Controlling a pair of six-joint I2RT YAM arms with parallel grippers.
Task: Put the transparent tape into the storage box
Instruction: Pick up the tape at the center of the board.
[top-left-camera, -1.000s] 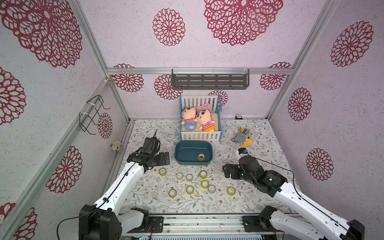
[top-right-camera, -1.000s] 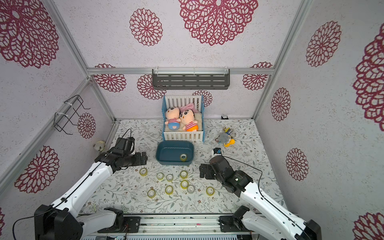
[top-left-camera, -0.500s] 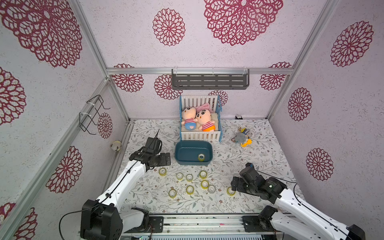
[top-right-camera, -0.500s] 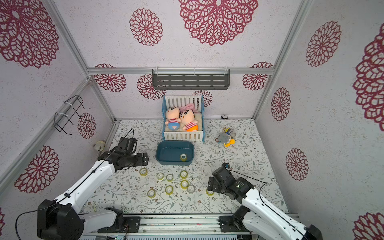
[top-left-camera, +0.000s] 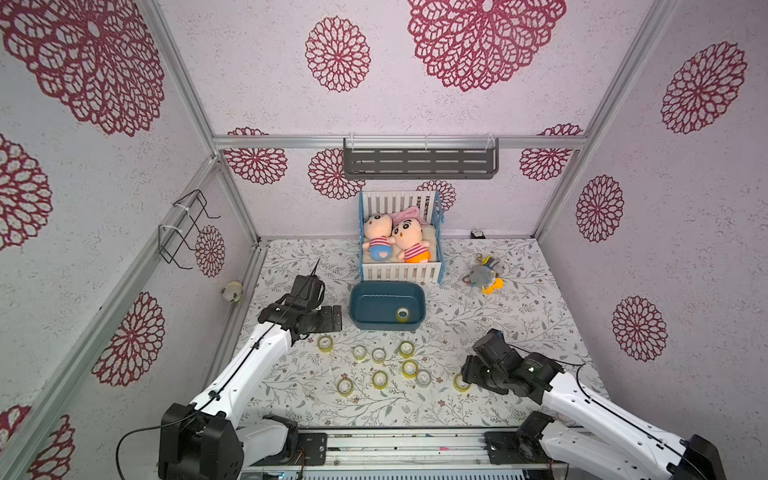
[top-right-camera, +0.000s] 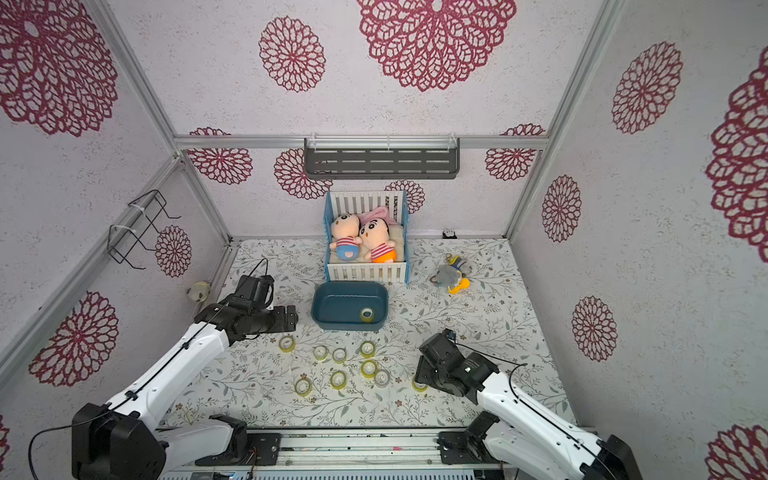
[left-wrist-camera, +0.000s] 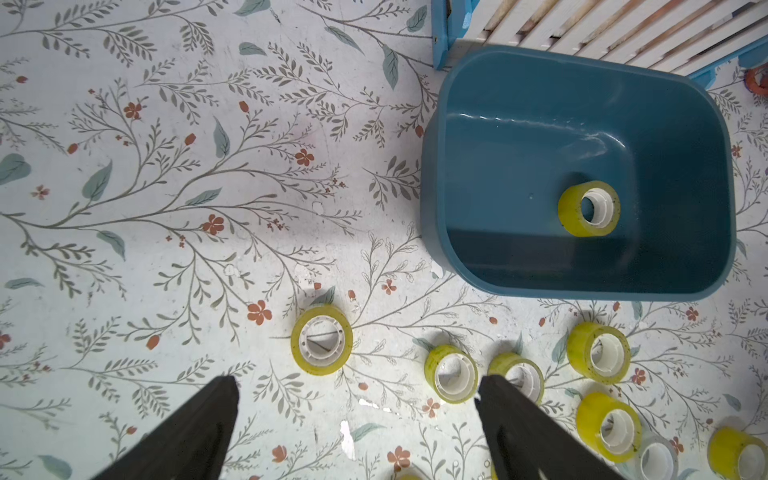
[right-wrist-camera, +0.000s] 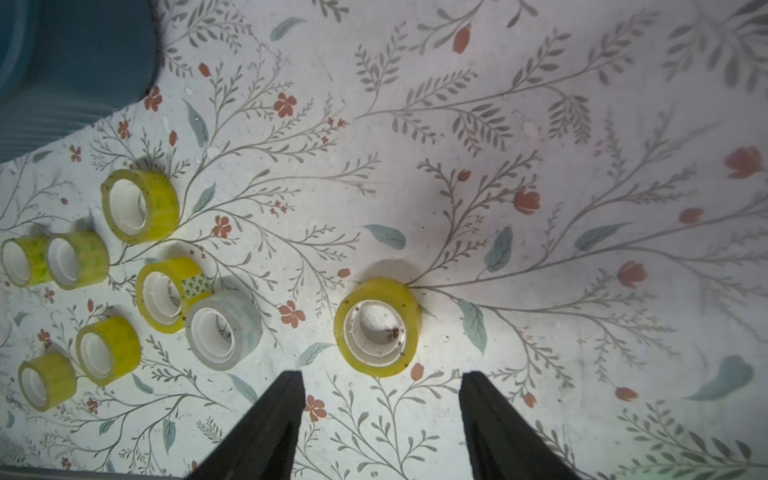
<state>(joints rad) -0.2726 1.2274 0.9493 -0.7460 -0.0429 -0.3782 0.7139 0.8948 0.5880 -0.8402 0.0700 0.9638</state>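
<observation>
Yellow tape roll (right-wrist-camera: 377, 326), half-hidden from above, lies before the gaping right end effector (right-wrist-camera: 380, 376).

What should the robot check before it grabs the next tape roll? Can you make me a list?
1. Right hand open: ok, its fingers stand apart.
2. Lone yellow roll lined up with it: ok, it lies just ahead of the gap.
3. Roll gripped: not ok, nothing touches it.
4. Neighbours clear: ok, the grey roll sits apart from it.
5. Room in the storage box: ok, only the stored roll is inside.
6. Left hand out of the way: ok, open, on the far side of the rolls.
</observation>
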